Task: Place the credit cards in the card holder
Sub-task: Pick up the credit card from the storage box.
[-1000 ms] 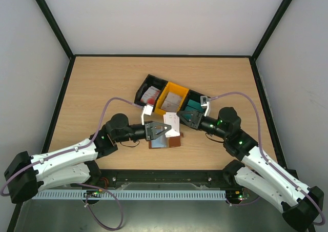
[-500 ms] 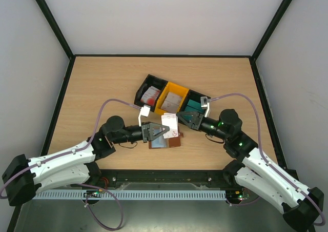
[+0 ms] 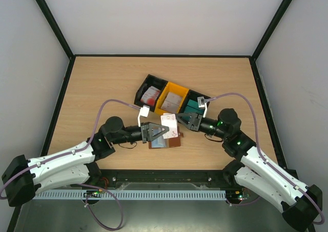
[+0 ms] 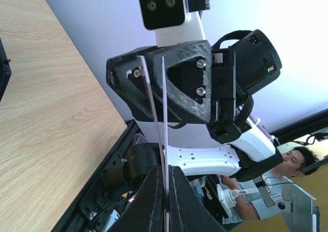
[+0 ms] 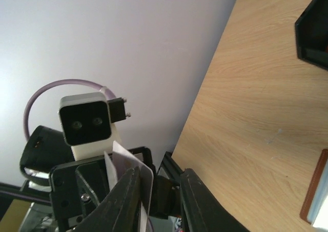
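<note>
Barely started: left gripper (image 3: 164, 132) pinched shut on two white cards (image 3: 169, 124) over the open card holder (image 3: 175, 142), right gripper (image 3: 179, 121) part-open around their edges, grip unclear; nothing visibly pocketed, credit cards (image 3: 151, 95) stacked in bins (image 3: 176, 87).

Two arms (image 3: 66, 160), three bins (image 3: 141, 92), one card holder (image 3: 175, 142), two white cards (image 3: 170, 125) held.
</note>
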